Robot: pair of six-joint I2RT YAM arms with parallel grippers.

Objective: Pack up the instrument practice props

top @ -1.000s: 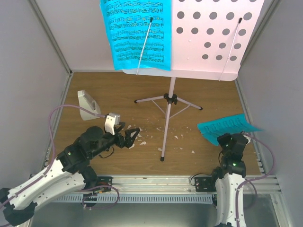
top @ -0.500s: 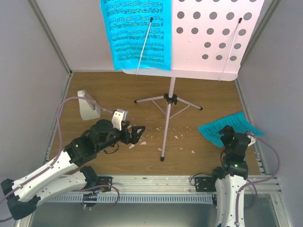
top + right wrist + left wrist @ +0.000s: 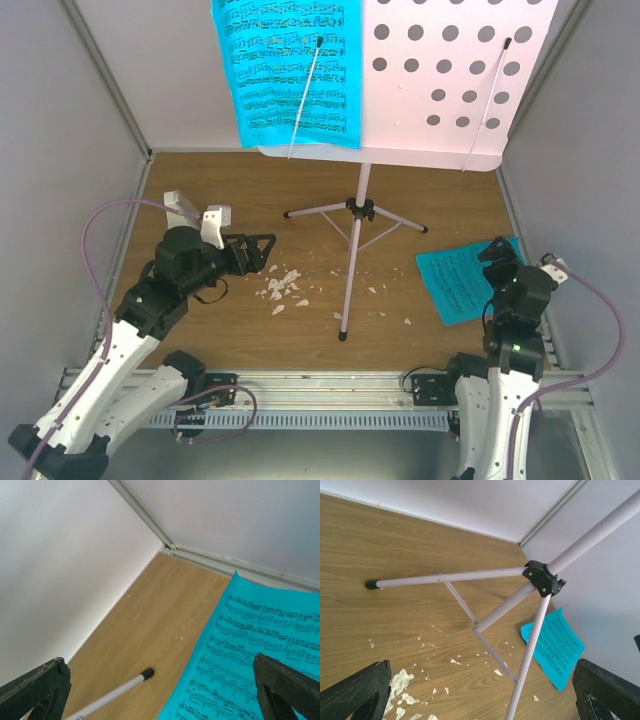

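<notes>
The pale-lilac music stand [image 3: 450, 80] stands mid-table on its tripod [image 3: 543, 577]. One cyan sheet-music page [image 3: 290, 70] is clipped to the stand's plate. A second cyan page [image 3: 455, 285] lies flat on the table at the right, also visible as the page [image 3: 555, 647] and the page [image 3: 250, 655]. The white metronome [image 3: 178, 203] shows only as a corner behind my left arm. My left gripper [image 3: 262, 250] is open and empty, pointing at the tripod legs. My right gripper [image 3: 497, 252] is open above the flat page's right edge, holding nothing.
White crumbs [image 3: 282, 288] lie scattered on the wooden table between my left gripper and the tripod's front leg [image 3: 346, 300]. A black-tipped tripod foot [image 3: 146, 673] lies just left of the flat page. Grey walls enclose the table on three sides.
My right gripper opened and let go of the cyan page, which now lies flat, and the arm drew back to the right. My left arm swung back and left toward the metronome.
</notes>
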